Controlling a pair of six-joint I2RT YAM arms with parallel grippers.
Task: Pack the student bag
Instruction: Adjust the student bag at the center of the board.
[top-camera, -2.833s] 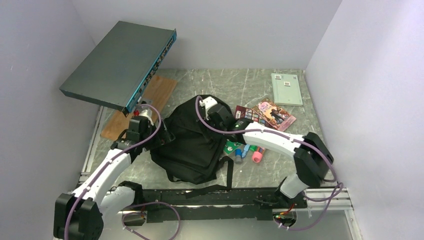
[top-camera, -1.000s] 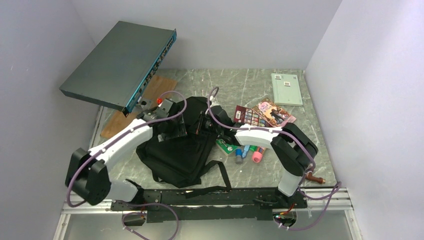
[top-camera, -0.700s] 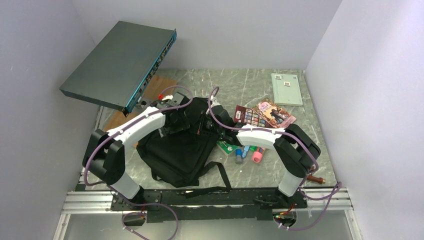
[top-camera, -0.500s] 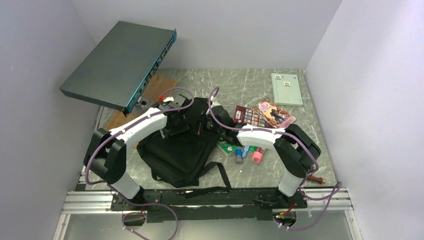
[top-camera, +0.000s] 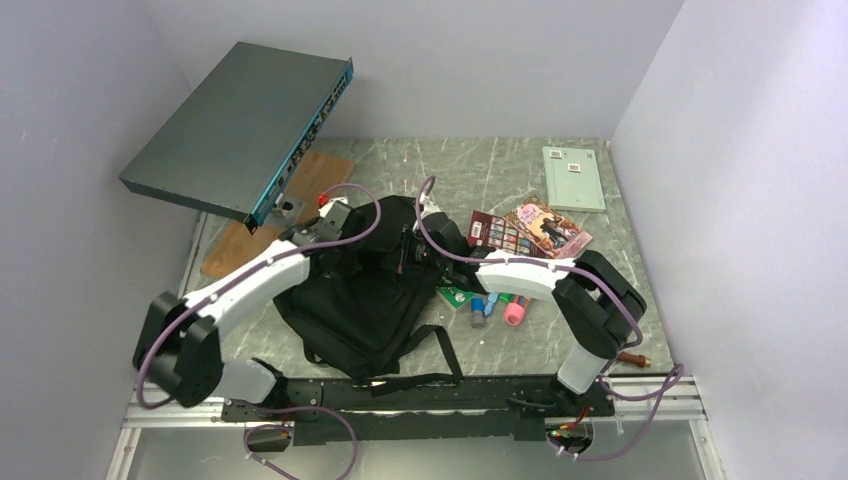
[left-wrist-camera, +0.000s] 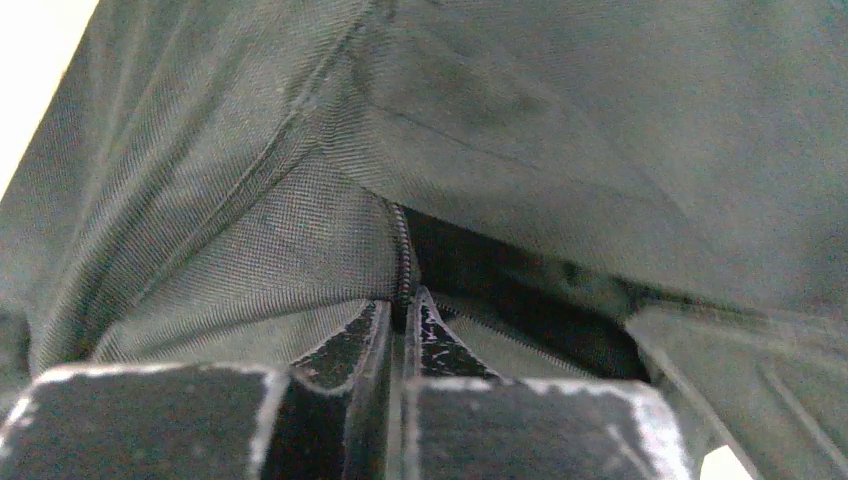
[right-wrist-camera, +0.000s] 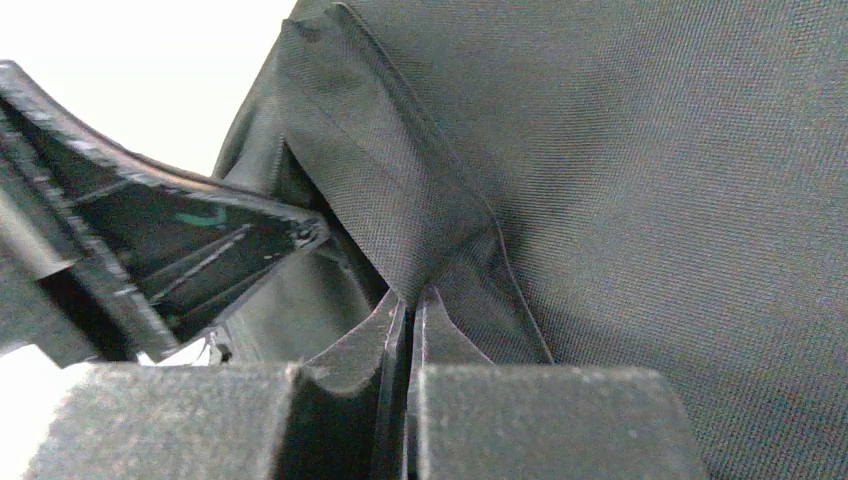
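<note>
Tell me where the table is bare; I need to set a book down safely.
Bare: the far table strip between the board and the green pad; also a near patch right of the strap of the bag. Crowded: the centre, where the left gripper and right gripper pinch the bag, with books and markers just right.

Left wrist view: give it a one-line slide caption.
Left gripper shut on the student bag at its zipper.

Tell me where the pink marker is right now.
In the top view, the pink marker lies just right of the student bag, beside a blue-capped marker, on the robot's right side.
</note>
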